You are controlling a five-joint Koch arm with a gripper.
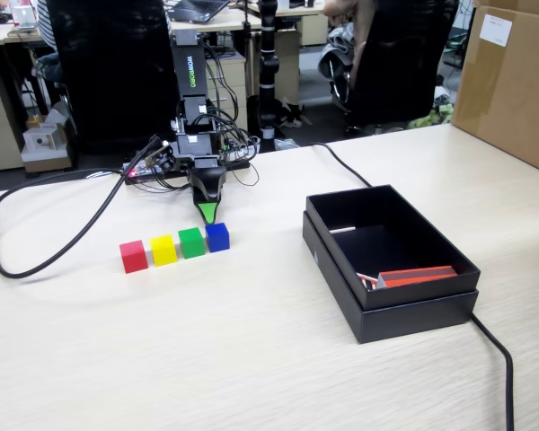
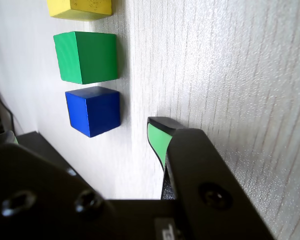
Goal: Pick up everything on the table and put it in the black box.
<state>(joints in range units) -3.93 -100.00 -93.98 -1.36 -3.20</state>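
Four cubes stand in a row on the table in the fixed view: red [image 1: 133, 256], yellow [image 1: 163, 250], green [image 1: 191, 242] and blue [image 1: 217, 237]. My gripper [image 1: 209, 213] hangs just behind the green and blue cubes, tip pointing down, touching none. In the wrist view the gripper [image 2: 82, 129] is open wide and empty; its green-padded right finger [image 2: 156, 137] is beside the blue cube [image 2: 93, 111], with the green cube [image 2: 86, 57] and yellow cube [image 2: 80, 8] beyond. The black box [image 1: 413, 316] sits to the right in the fixed view.
The box holds a flat orange piece [image 1: 418, 276] and a thin white stick [image 1: 342, 230]. A black cable [image 1: 496, 352] runs past the box's right corner and another [image 1: 45, 260] loops at the left. A cardboard box [image 1: 512, 81] stands at the far right.
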